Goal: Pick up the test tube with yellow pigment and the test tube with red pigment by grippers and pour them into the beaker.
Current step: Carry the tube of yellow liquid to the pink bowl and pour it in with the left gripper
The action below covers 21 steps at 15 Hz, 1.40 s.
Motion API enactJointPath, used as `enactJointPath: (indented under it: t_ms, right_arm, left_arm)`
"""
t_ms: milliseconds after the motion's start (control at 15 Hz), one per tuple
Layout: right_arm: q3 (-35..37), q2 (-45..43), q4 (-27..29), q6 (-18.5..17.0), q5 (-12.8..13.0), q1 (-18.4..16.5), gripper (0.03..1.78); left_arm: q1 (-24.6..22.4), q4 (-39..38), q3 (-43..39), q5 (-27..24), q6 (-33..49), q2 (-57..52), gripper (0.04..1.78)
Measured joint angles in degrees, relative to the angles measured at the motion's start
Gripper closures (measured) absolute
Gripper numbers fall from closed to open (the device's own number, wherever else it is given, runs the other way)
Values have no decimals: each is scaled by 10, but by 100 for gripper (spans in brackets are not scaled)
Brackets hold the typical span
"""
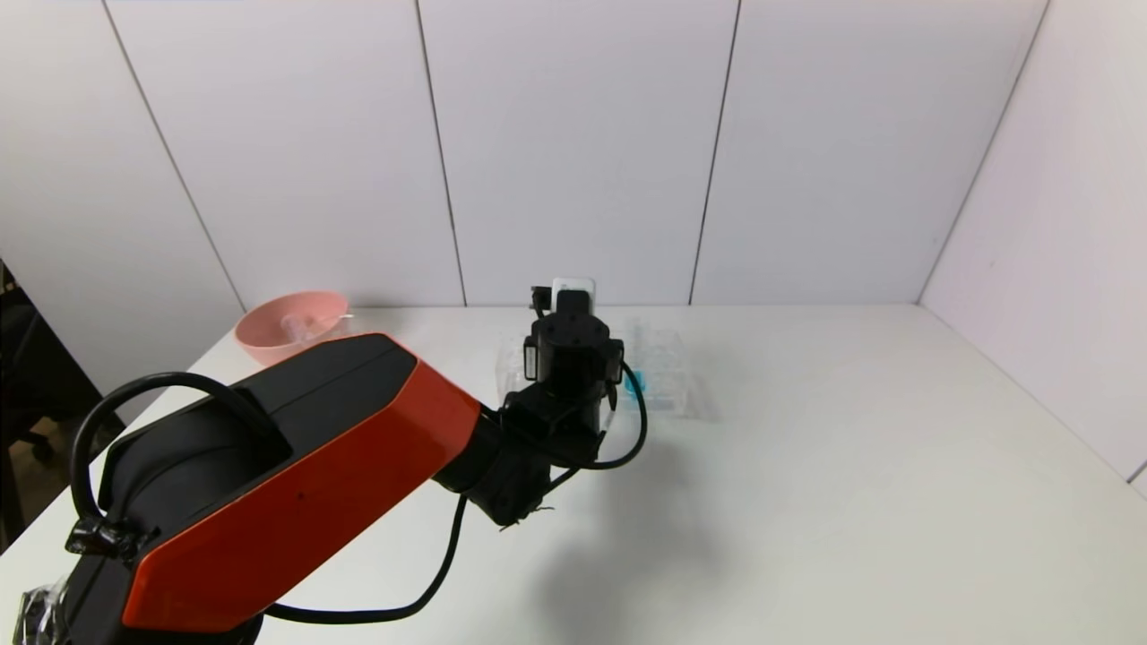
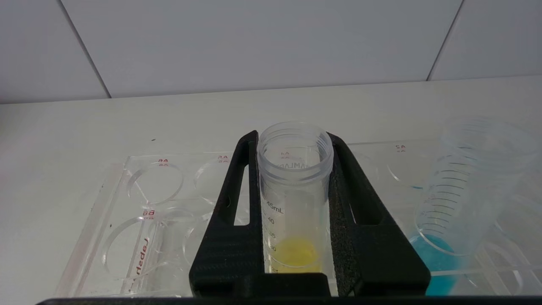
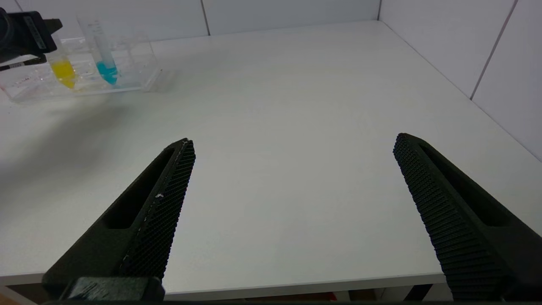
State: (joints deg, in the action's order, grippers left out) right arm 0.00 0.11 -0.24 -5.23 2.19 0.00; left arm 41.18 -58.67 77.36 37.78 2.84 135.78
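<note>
My left gripper [image 2: 295, 140] is shut on the test tube with yellow pigment [image 2: 295, 203], with both pads against its clear wall just below the rim. The tube is upright at the clear rack [image 2: 144, 220], with its yellow tip [image 3: 63, 72] down among the rack's holes. In the head view the left gripper [image 1: 573, 358] hides this tube. My right gripper [image 3: 293, 140] is open and empty, low over the table's near edge. The test tube with red pigment is out of view. A small clear vessel [image 1: 296, 324], perhaps the beaker, stands in the pink bowl.
A tube with blue liquid [image 2: 461, 199] stands in the rack [image 1: 668, 367] right beside the held tube. The pink bowl [image 1: 269, 333] is at the table's far left corner. White walls close the back and right sides.
</note>
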Motion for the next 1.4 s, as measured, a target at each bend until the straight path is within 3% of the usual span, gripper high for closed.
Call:
enactJointPath:
  t_ms: [467, 1000, 1200, 1400]
  right_arm:
    - [0, 0, 0, 0, 0, 0, 10]
    - [0, 0, 0, 0, 0, 0, 10]
    - [0, 0, 0, 0, 0, 0, 10]
    - [0, 0, 0, 0, 0, 0, 10]
  left_arm:
    - [14, 5, 35, 1, -64, -39, 137]
    - [17, 27, 19, -1, -67, -95, 137]
    - [3, 64, -59, -43, -64, -166, 137]
    - [-35, 106, -173, -131, -63, -269, 137]
